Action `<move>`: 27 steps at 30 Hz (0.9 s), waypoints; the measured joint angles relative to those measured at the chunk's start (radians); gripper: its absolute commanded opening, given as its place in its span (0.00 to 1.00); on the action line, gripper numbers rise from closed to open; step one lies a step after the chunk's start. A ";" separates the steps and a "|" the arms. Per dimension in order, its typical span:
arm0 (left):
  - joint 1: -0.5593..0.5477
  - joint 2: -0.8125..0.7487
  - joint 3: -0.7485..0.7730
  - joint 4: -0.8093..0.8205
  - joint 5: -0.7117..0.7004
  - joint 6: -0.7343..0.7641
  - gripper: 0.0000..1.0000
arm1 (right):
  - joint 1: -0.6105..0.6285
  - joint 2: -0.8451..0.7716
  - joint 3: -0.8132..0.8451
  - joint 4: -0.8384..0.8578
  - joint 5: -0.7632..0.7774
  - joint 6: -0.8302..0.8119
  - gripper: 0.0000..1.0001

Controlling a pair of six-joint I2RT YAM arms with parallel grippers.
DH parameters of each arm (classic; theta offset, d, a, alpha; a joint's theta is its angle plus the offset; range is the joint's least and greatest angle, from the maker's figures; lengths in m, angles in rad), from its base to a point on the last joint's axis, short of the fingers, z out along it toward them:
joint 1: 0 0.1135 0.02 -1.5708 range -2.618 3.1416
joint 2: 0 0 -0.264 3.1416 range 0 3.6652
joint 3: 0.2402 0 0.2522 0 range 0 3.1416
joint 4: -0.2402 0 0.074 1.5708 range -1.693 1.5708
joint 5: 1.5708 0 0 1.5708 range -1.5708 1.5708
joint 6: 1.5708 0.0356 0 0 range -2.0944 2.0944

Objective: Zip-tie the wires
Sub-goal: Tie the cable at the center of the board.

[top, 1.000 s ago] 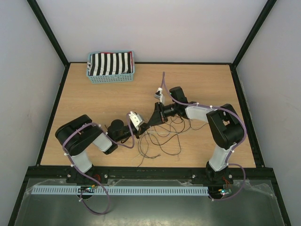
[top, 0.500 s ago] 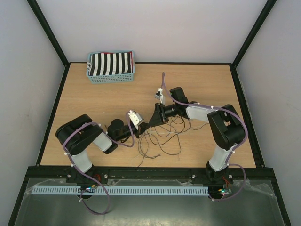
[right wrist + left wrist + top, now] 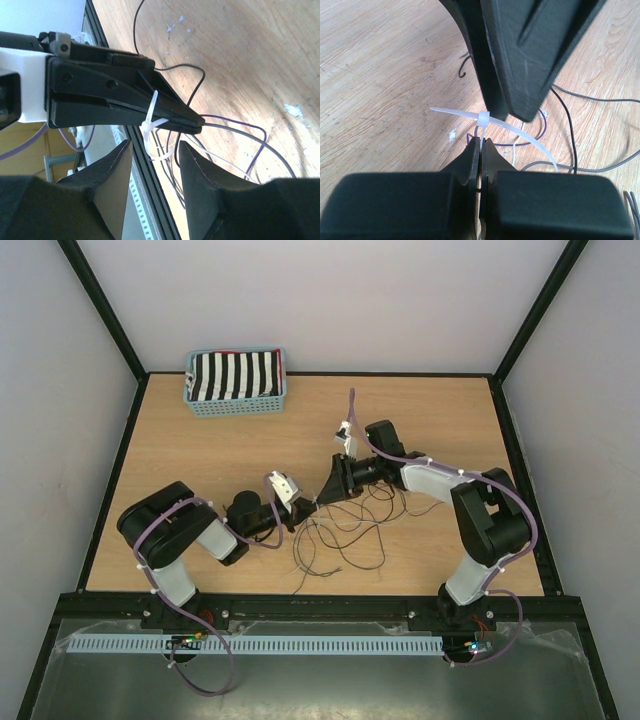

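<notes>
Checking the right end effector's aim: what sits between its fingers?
Right wrist view: the zip tie and wires at the left end effector's tip lie in the right end effector's open gap.

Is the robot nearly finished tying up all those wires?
Nearly, it seems. Done: a white zip tie looks looped round the wires, tail through its head. In hand: the left gripper is shut on the tie just below its head; the right gripper stands open around it. Left: the long tail sticks out, so it may need pulling tighter, and the strands sprawl loose on the table.
</notes>
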 measured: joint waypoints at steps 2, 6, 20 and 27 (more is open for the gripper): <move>0.000 0.000 0.000 0.000 0.006 -0.002 0.00 | -0.003 -0.012 0.013 -0.007 0.016 0.001 0.52; 0.000 0.000 0.000 0.000 0.015 -0.005 0.00 | -0.006 -0.019 0.068 -0.010 0.035 0.005 0.51; 0.000 0.000 0.000 0.000 0.039 -0.018 0.00 | -0.002 -0.014 0.103 -0.010 0.052 0.015 0.49; 0.000 0.000 0.000 0.000 0.040 -0.021 0.00 | 0.011 0.017 0.103 -0.007 0.052 0.025 0.47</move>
